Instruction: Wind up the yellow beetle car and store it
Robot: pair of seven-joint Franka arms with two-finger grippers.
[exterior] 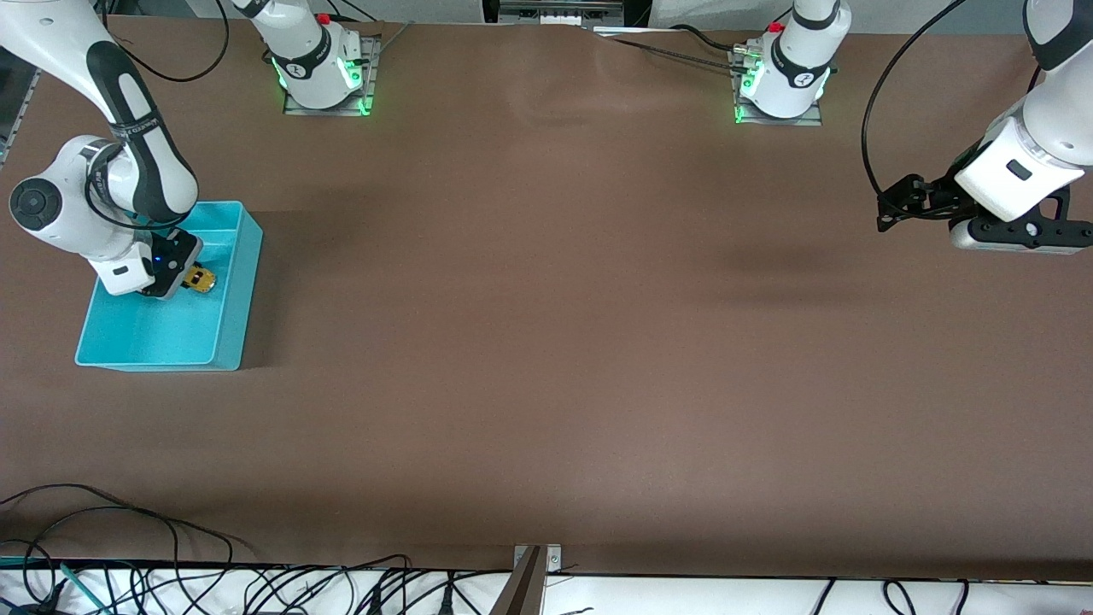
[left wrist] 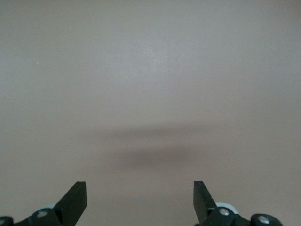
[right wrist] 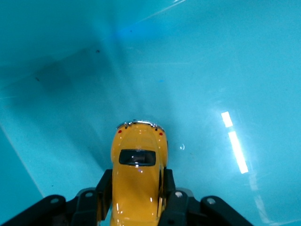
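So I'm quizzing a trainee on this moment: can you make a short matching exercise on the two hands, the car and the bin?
Things:
1. left hand
2. right hand
3. yellow beetle car
4. turquoise bin

States or places:
A. sits at the right arm's end of the table
B. open over bare table
C. opening around the car
D. being let go inside the bin

Pairs: 1-B, 2-C, 3-D, 4-A

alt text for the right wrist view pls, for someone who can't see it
The right tool is opening around the yellow beetle car, its black fingers at both sides of the body. The car sits inside the turquoise bin, whose glossy floor and walls fill the rest of the view.
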